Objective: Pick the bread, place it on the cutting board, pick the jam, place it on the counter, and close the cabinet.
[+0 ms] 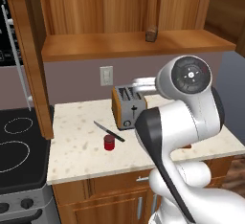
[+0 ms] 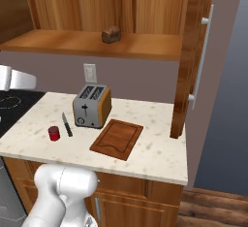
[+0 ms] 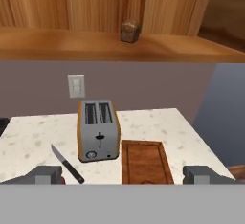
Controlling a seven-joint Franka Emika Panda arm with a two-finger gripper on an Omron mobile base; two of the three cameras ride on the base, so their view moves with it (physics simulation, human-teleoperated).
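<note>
- No brand, label or readable writing shows on any object.
- One cabinet (image 2: 145, 8): medium-brown wood, mounted on the wall above the worktop, standing open. Its two doors are swung out, one at each end, each with a long silver bar handle (image 2: 203, 56). The inner shelf is exposed.
- One counter (image 2: 150, 148): pale speckled stone over wooden drawers, with a black stovetop (image 1: 14, 146) adjoining it on one side.
- One cutting board (image 2: 116, 138): reddish-brown, grooved, lying flat on the counter just beside the toaster, bare on top.
- One toaster (image 2: 92, 105): silver with orange-brown sides and two slots, upright near the back wall, below a single white wall outlet (image 2: 89, 73).
- One knife (image 2: 67, 124): black handle, silver blade, flat on the counter between the toaster and the jar.
- One bread (image 2: 111, 34): a small brown chunk on the open cabinet shelf, above the toaster, well apart from the board.
- One jam (image 2: 54, 133): a red jar upright on the counter, just beside the knife's handle.
- One gripper (image 3: 124, 175): in the hand view its two fingertips (image 3: 45, 174) stand at opposite edges, spread wide with nothing between them, touching nothing, facing toaster and board from a distance.
</note>
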